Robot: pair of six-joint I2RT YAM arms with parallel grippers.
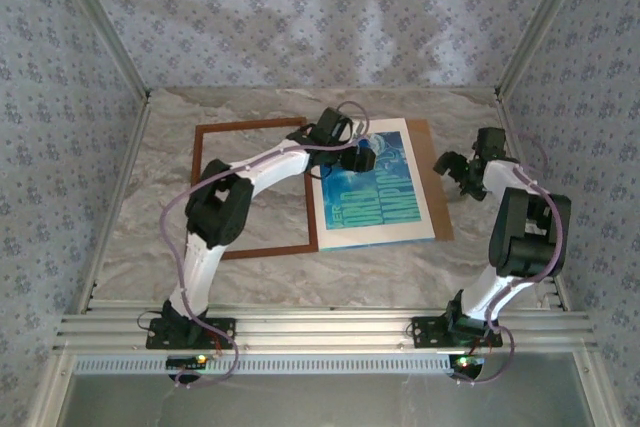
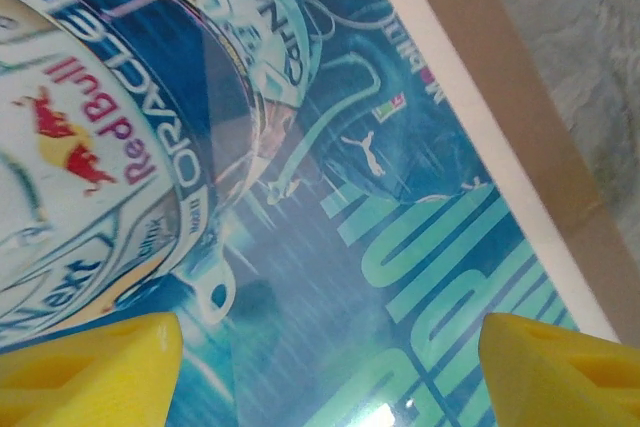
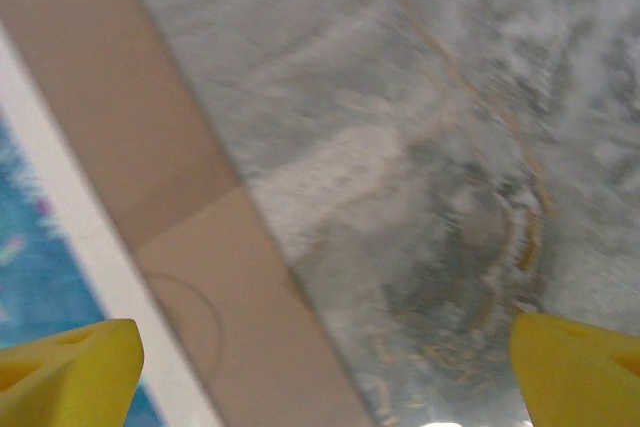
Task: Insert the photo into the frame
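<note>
Overhead: the frame (image 1: 265, 251) lies flat on the marble table (image 1: 150, 237), left of centre, with bare table inside it. The photo (image 1: 385, 202) lies flat just right of it, outside the frame, its left edge against the frame's right rail. It has a white border (image 1: 424, 202) and sits on a brown backing board (image 1: 441, 197) that sticks out on the right side. The left arm reaches across the frame, and the left gripper (image 1: 358, 154) is over the photo's far-left part. The right gripper (image 1: 460, 169) is just off the board's right edge, over the table. Finger state is too small to read from here.

Left wrist: both yellow fingertips (image 2: 90, 367) are spread wide with nothing between them. Under them is the print, with a pale helmet carrying logos and big light-teal lettering. The white border, then the board, then the table run diagonally at the right. Can't tell whether the tips touch the paper.

Right wrist: the yellow fingertips (image 3: 70, 372) are wide apart and hold nothing. Below them, left to right, are a sliver of blue print, the white border, the brown board, then marble. The view is blurry.
</note>
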